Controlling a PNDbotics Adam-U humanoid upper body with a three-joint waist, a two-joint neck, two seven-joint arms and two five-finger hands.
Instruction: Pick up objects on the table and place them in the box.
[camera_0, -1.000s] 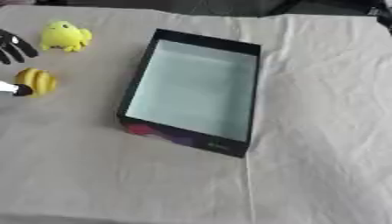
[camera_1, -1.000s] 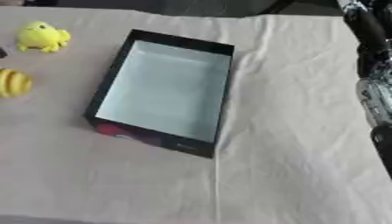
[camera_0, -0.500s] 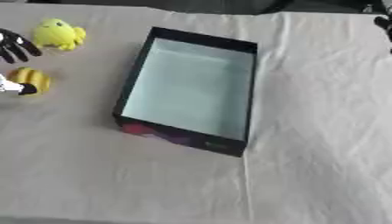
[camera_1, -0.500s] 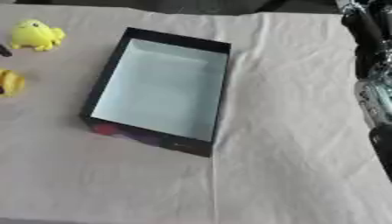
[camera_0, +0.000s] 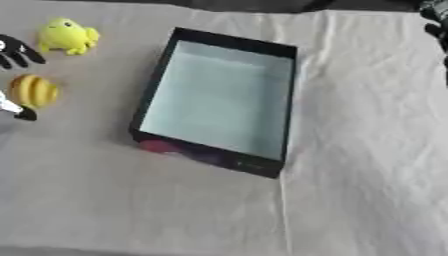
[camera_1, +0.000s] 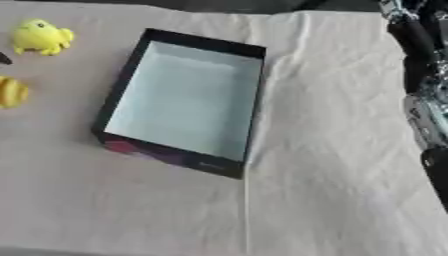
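The left hand is seen at the table's left edge, fingers spread apart around a yellow ribbed ball without closing on it. A yellow toy lies near the far left corner, beside the empty black box. Whether the right hand is open cannot be told.

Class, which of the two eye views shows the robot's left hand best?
The left eye view: the left hand shows at the left edge, dark fingers spread either side of the striped yellow ball. The right eye view shows only a dark fingertip of that hand at its left edge.
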